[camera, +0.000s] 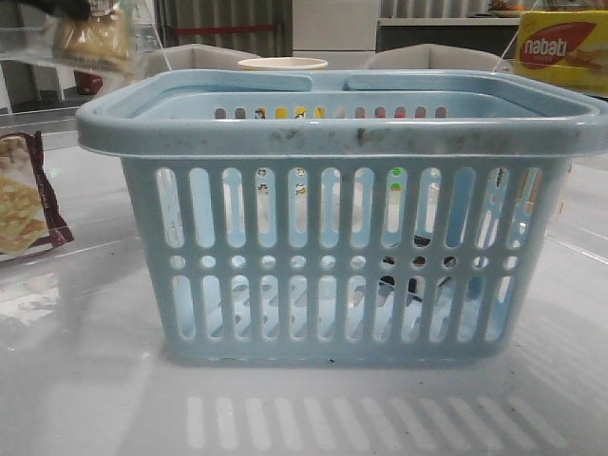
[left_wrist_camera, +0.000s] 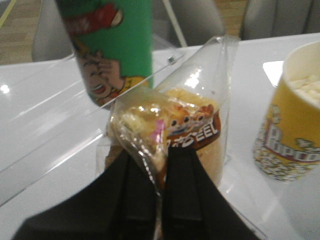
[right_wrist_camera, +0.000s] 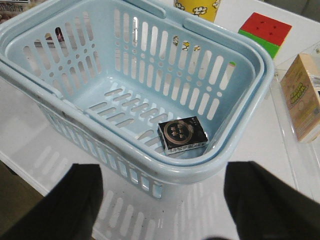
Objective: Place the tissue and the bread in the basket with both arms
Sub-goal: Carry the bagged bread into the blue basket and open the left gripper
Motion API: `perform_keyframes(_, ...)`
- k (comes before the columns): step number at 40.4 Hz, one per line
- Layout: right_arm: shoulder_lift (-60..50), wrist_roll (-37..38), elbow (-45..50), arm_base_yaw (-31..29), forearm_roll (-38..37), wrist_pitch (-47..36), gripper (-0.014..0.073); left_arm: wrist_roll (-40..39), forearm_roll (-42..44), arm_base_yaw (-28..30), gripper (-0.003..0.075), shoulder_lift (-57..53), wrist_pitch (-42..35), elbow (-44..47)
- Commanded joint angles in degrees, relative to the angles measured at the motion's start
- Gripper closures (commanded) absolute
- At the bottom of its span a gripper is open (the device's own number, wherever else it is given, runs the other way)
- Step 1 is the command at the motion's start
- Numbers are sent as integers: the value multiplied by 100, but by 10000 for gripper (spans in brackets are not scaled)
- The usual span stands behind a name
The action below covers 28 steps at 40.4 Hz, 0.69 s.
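While the wrapped bread (left_wrist_camera: 172, 132) is pinched between the left gripper (left_wrist_camera: 159, 165) jaws, which are closed narrow on the crinkled clear wrapper at its near end, the packet's long axis runs away from the jaws, label outward, toward a green printed can (left_wrist_camera: 112, 45) and a yellow popcorn cup (left_wrist_camera: 290, 125) on the desk (left_wrist_camera: 40, 115). In the front view the bread (camera: 93, 40) hangs high at about ten o'clock from the light blue basket (camera: 342, 133), above and beyond the rim's left corner, so I judge the coming move to be a carry toward three o'clock and nearer the camera until the packet is over the open mouth, then a release. The left arm alone has it. The right gripper (right_wrist_camera: 162, 200) hangs short of the near rim with its jaws spread wide and empty, looking down into the basket (right_wrist_camera: 240, 145), where a small dark square pack (right_wrist_camera: 182, 135), probably the tissue, lies flat on the floor toward the corner nearest that arm. A maroon-edged cracker packet (camera: 24, 199) lies on the desk at nine o'clock of the basket and a yellow Nabati box (camera: 560, 49) at two o'clock, both clear of the likely path.
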Motion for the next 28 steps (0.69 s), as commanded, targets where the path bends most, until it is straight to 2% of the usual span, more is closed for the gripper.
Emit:
perform_keyframes(1, -9, -59, -141, -2, -66, -426, -8, -35, -43, -304, 629, -924, 267, -222)
perform_keyframes(10, -9, -59, -141, -2, -66, -426, -8, -35, -43, -1301, 629, -1820, 1666, -222)
perform_keyframes(19, -9, -59, -141, -2, -66, -426, -8, -25, 219, -2378, 627, -1687, 1900, -187)
perform_keyframes(21, -9, -59, -141, -2, -66, -426, -8, -25, 219, -2521, 605, -1577, 1900, -148)
perform_keyframes(24, -9, -59, -141, -2, -66, -426, -8, -25, 219, -2695, 525, -1400, 1930, -129)
perform_keyframes(27, -9, -59, -141, -2, -66, -426, -8, -25, 219, -2805, 386, -1215, 1928, -129)
perform_keyframes(28, -9, -59, -141, -2, -66, -426, -8, -25, 219, -2832, 363, -1190, 1928, -129)
